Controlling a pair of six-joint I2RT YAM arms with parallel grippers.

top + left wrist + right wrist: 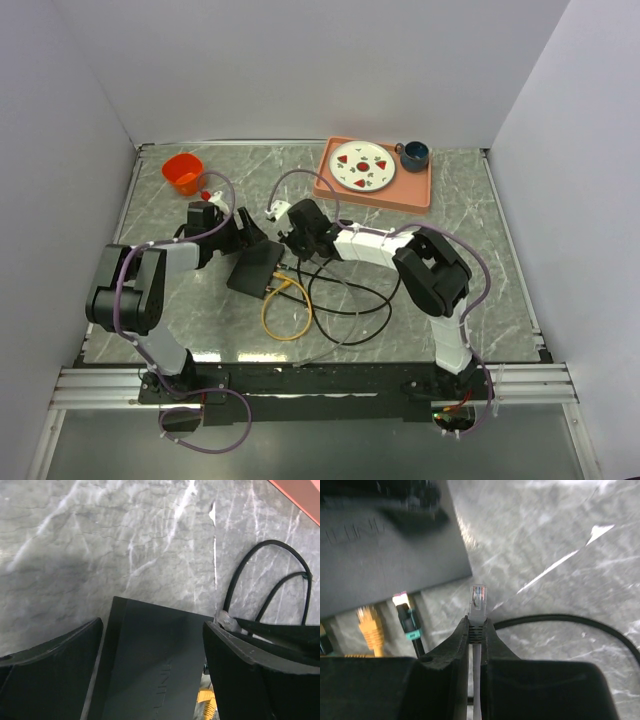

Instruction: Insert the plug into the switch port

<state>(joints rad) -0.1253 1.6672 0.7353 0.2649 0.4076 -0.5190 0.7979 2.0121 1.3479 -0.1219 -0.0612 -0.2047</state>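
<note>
The flat matte-black switch box (pixel 256 267) lies mid-table; its port side faces the near right, where a yellow plug (pixel 369 621) and a black-and-teal plug (pixel 406 614) sit in it. My right gripper (pixel 476 625) is shut on a grey plug (pixel 478 600) with a clear tip, held just right of the box's corner (pixel 465 570) and off the port side. My left gripper (pixel 152 645) is open, its fingers on either side of the box (pixel 150 665); I cannot tell whether they touch it. The port openings themselves are hidden.
A salmon-pink tray (pixel 420 192) with a plate and a blue mug (pixel 414 154) stands at the back right. An orange cup (pixel 183 173) stands at the back left. Yellow (pixel 285 315) and black (pixel 350 295) cables loop in front of the box.
</note>
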